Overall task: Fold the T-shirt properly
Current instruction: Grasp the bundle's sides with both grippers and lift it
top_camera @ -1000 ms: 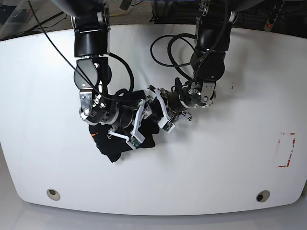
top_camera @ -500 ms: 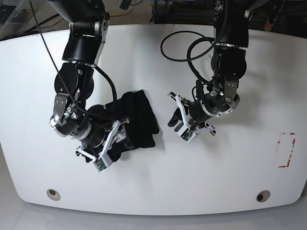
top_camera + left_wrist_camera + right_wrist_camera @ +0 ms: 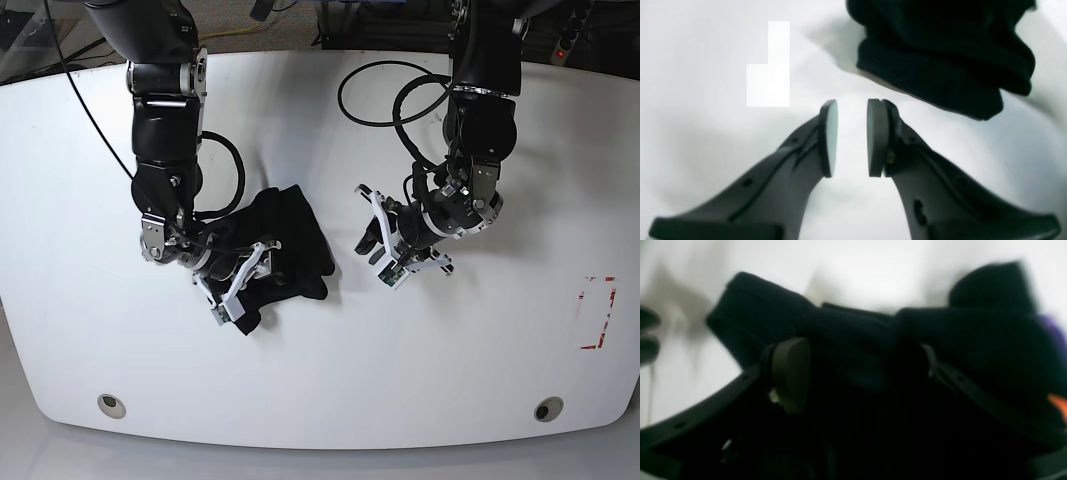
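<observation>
The black T-shirt [image 3: 285, 245] lies bunched in a thick wad on the white table [image 3: 450, 370], left of centre. My right gripper [image 3: 243, 282] sits at its lower left end. In the right wrist view the right gripper [image 3: 858, 350] has its jaws wide apart with black cloth [image 3: 853, 330] lying between them; a bit of purple and orange print shows at the right edge. My left gripper [image 3: 368, 240] is to the right of the shirt, apart from it. In the left wrist view the left gripper [image 3: 852, 106] is empty with a narrow gap, and the shirt [image 3: 940, 63] lies beyond it, up and right.
Red tape marks [image 3: 597, 312] are near the table's right edge. Two round holes [image 3: 112, 405] [image 3: 546, 409] sit near the front edge. Black cables [image 3: 385, 95] loop above the table by the left arm.
Both grippers left the shirt's middle. The left gripper moved off to the right and stays there. The right gripper swung down-left, then came back in over the shirt's lower left end.
</observation>
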{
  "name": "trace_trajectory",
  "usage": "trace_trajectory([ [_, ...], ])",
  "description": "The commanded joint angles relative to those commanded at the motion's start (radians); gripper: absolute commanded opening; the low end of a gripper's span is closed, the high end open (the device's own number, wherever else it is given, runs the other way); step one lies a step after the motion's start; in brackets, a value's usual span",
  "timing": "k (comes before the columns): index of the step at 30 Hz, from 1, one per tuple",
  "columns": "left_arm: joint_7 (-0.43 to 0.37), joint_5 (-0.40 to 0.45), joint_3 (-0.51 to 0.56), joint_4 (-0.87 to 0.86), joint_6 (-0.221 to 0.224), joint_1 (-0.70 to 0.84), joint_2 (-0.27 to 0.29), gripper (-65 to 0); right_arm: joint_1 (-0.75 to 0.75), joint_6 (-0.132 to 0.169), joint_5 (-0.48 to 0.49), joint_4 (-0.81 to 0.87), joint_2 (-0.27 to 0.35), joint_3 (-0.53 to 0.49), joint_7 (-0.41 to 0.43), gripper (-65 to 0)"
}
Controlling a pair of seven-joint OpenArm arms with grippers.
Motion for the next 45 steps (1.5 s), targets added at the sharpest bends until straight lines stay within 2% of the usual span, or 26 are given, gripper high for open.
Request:
trace_trajectory([
  [4,0.000,0.000,0.003,0.020,0.000,-0.008,0.009,-51.8,0.003,0.000,0.020,0.117,0.006,0.009,-0.081,-24.7],
  [10,0.000,0.006,0.015,0.021,0.000,-0.046,0.048,-51.8,0.005,0.000,0.069,0.325,0.008,0.123,-0.258,-24.3],
  [13,0.000,0.008,0.084,0.015,0.002,-0.081,0.049,-51.8,0.005,0.000,0.069,0.408,0.017,0.187,-0.322,-24.3],
  [17,0.000,0.009,0.186,-0.006,0.005,-0.132,0.078,-51.8,-0.018,0.000,0.078,0.443,0.075,0.210,-0.382,-24.7],
  [23,-0.002,0.011,0.229,-0.199,0.005,-0.206,0.158,-51.7,-0.129,0.000,0.080,0.446,0.115,0.210,-0.370,-24.7],
  [27,-0.006,0.009,0.229,-0.377,0.002,-0.253,0.173,-51.5,-0.216,0.000,0.068,0.419,0.112,0.210,-0.249,-24.3],
  [30,-0.009,0.005,0.222,-0.462,-0.002,-0.264,0.164,-51.5,-0.247,0.000,0.061,0.285,0.115,0.206,-0.109,-24.3],
  [32,-0.012,0.005,0.227,-0.485,-0.002,-0.264,0.133,-51.5,-0.247,0.000,0.069,0.207,0.117,0.206,-0.055,-24.1],
  [34,-0.031,0.005,0.227,-0.491,-0.002,-0.259,0.114,-51.5,-0.247,0.000,0.072,0.203,0.132,0.206,-0.057,-24.1],
  [36,-0.051,0.009,0.227,-0.506,-0.002,-0.258,0.092,-51.5,-0.253,0.000,0.074,0.269,0.137,0.206,-0.069,-24.3],
  [41,-0.058,0.000,0.221,-0.537,-0.005,-0.258,0.025,-51.5,-0.245,0.000,0.074,0.453,0.143,0.209,-0.198,-24.1],
  [45,-0.052,0.000,0.190,-0.387,-0.068,-0.212,-0.031,-51.8,-0.203,0.000,0.061,0.502,0.143,0.209,-0.221,-24.1],
])
